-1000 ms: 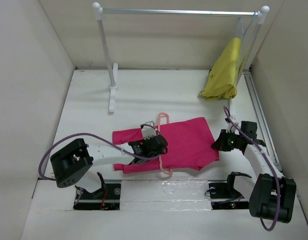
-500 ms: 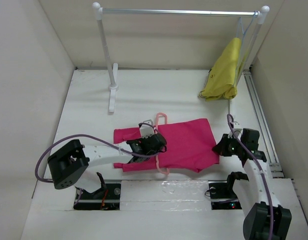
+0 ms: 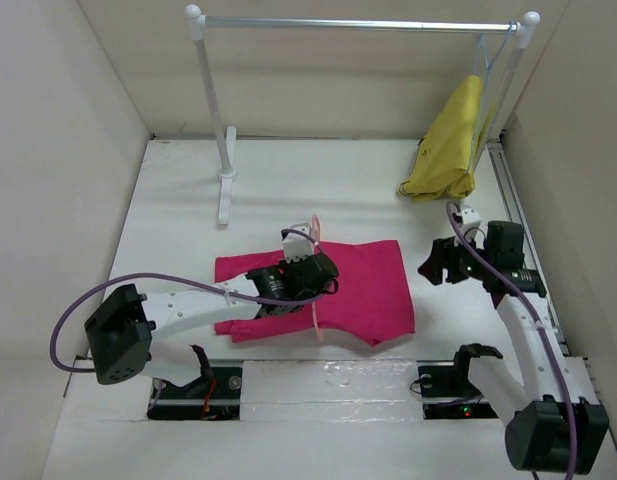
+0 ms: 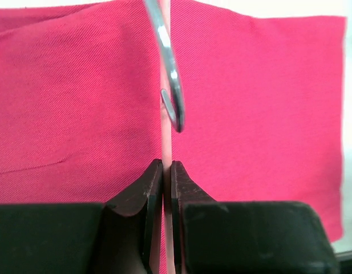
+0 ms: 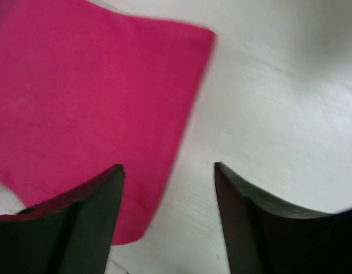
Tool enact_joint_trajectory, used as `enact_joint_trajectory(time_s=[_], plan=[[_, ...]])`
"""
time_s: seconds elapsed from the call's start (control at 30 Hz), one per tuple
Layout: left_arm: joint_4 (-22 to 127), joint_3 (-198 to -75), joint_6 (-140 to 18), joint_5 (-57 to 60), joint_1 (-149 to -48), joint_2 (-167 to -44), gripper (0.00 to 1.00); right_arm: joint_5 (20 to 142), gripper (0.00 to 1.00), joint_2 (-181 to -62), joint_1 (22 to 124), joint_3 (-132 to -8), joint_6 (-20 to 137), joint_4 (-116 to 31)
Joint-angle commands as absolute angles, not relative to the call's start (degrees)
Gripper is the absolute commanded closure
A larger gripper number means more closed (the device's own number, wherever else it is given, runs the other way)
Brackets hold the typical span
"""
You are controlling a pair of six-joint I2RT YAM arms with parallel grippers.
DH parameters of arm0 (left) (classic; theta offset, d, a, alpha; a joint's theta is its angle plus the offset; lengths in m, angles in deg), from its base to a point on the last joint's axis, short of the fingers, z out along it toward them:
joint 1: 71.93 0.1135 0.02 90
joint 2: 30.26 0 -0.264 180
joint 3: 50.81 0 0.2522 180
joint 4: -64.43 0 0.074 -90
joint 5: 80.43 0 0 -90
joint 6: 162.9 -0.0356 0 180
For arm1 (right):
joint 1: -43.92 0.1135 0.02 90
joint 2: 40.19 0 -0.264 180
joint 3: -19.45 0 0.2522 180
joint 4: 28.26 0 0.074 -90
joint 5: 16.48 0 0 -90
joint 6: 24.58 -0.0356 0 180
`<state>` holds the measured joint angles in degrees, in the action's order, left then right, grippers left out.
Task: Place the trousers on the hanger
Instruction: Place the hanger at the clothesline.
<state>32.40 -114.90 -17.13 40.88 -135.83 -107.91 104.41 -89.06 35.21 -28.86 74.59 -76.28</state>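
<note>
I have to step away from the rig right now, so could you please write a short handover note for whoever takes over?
Left gripper: shut on the thin salmon-pink triangular hanger, gripping its bar.
Right gripper: open, empty, near the right edge of the large magenta-pink cloth trousers.
Trousers lie on the white table, their middle lifted off it with the hanger across them.
Done: hanger grasped. Left: draping the trousers over it; whether any cloth is threaded through, I cannot tell.

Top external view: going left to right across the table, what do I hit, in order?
Rack foot → left pincer, shut on the hanger → right pincer, open. Trousers and yellow garment are left out because they overlap these.
</note>
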Motion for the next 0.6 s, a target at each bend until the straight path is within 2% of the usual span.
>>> enact_joint_trajectory(time_s=[0.0, 0.03, 0.07, 0.17, 0.23, 0.27, 0.33, 0.43, 0.57], plan=[[33.35, -120.02, -18.93, 43.32, -136.0, -103.83, 1.0, 111.64, 0.37, -87.84, 48.17, -35.97, 69.5, -74.65], [33.35, -120.03, -18.93, 43.49, -136.0, -103.66, 1.0, 111.66, 0.38, -87.83, 48.22, -35.97, 69.46, -72.62], [33.35, -121.77, -19.8, 43.76, -136.0, -103.57, 1.0, 111.92, 0.4, -85.92, 51.01, -35.97, 62.67, -70.78], [32.48, -125.64, -21.04, 44.81, -136.0, -103.57, 1.0, 109.4, 0.4, -82.41, 62.61, -35.45, 49.57, -60.85], [32.21, -127.32, -21.22, 45.25, -136.0, -103.3, 1.0, 105.27, 0.33, -81.42, 71.57, -35.27, 44.35, -55.31], [32.12, -128.81, -21.31, 45.6, -136.0, -102.69, 1.0, 100.81, 0.27, -81.24, 74.56, -35.01, 40.15, -52.24], [32.47, -129.96, -21.48, 45.78, -136.0, -101.99, 1.0, 97.61, 0.23, -81.94, 81.66, -34.13, 35.91, -47.67], [33.35, -130.49, -21.4, 46.75, -136.0, -100.67, 1.0, 94.01, 0.19, -85.71, 88.18, -31.93, 27.99, -36.5], [34.49, -129.62, -20.87, 47.28, -136.0, -99.44, 1.0, 88.64, 0.17, -91.25, 90.93, -34.04, 26.04, -35.95]])
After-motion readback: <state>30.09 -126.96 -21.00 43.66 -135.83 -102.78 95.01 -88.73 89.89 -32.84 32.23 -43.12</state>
